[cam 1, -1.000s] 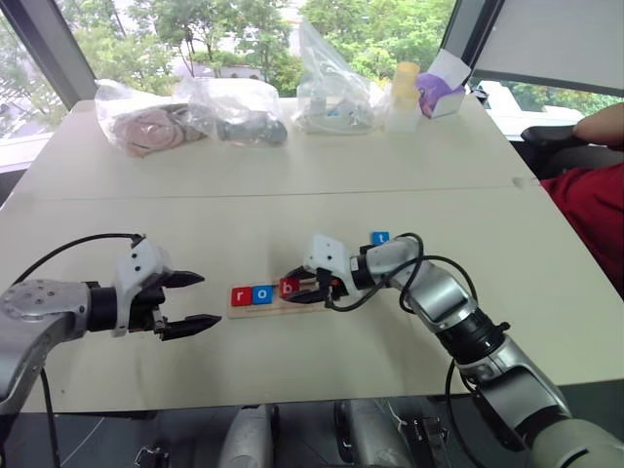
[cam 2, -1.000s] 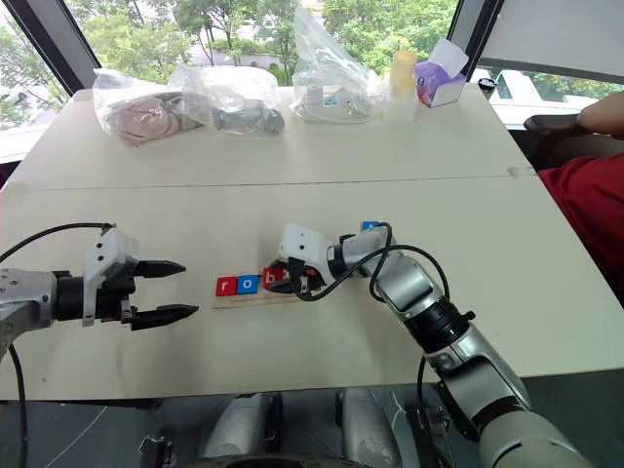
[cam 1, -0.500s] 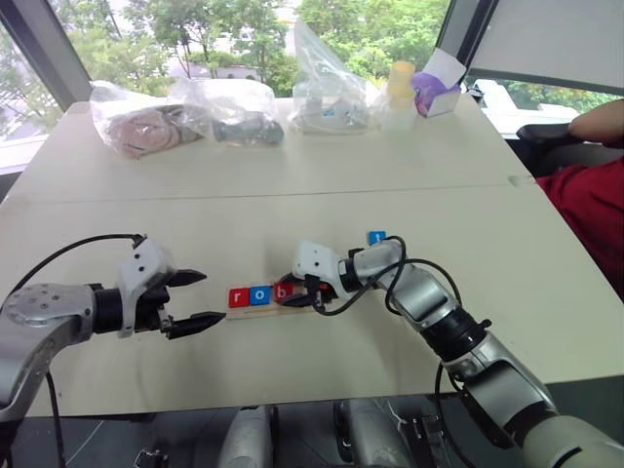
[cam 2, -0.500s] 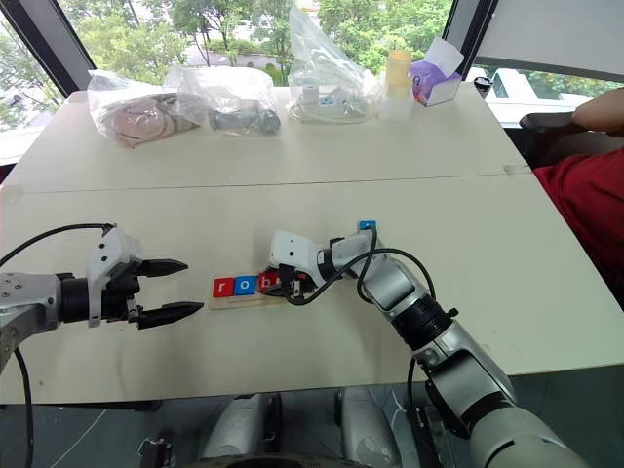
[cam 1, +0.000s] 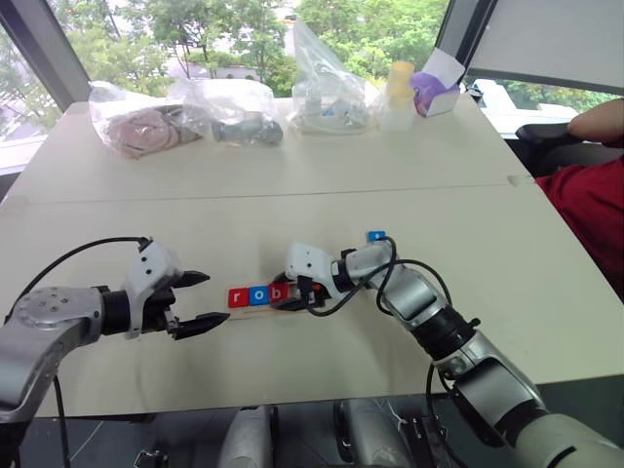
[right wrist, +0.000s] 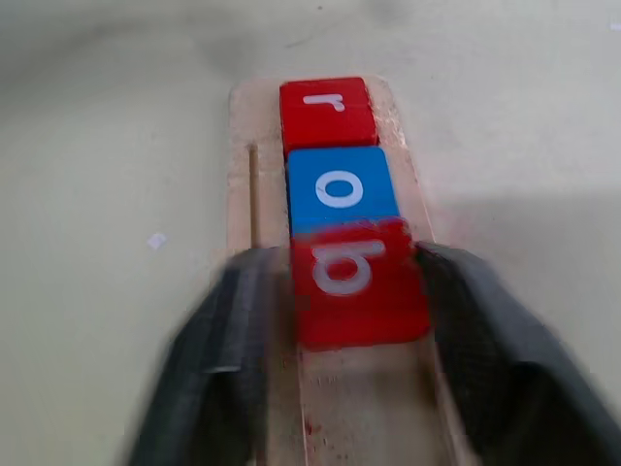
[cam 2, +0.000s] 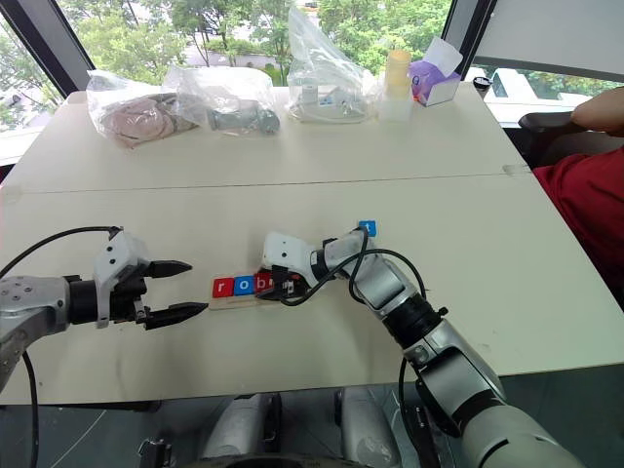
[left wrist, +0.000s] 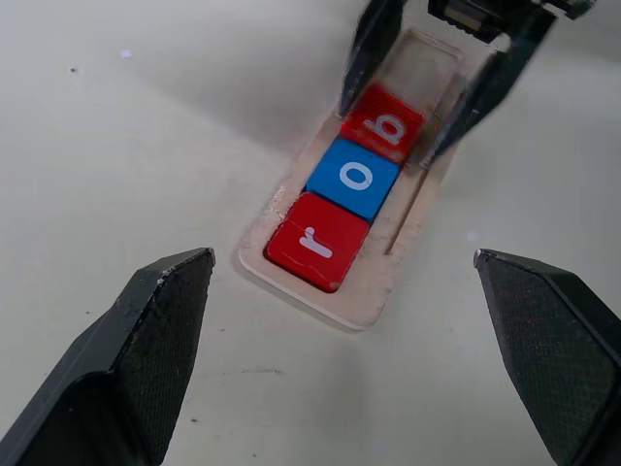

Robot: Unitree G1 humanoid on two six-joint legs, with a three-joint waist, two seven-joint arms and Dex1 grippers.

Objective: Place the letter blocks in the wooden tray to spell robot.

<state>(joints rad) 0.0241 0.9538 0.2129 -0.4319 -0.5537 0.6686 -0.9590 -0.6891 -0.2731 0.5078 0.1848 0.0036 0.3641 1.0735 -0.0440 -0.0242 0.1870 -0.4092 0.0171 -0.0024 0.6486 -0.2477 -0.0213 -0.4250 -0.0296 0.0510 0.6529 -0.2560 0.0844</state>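
Wooden tray holds three letter blocks; left fingers wide, right fingers parted beside b

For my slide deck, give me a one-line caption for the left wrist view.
Wooden tray holding blocks r, o, b, with the right pincer straddling the b.

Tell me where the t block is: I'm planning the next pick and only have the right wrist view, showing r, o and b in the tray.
Observer: The blue t block lies on the table, outside the wooden tray, just beyond the right arm.
Operator: And the left gripper?
Observer: The left gripper is open and holds nothing, hovering off the tray's r end.
Operator: Anything else around?
Observer: Plastic bags line the table's far edge, and a person's arm shows at the right.
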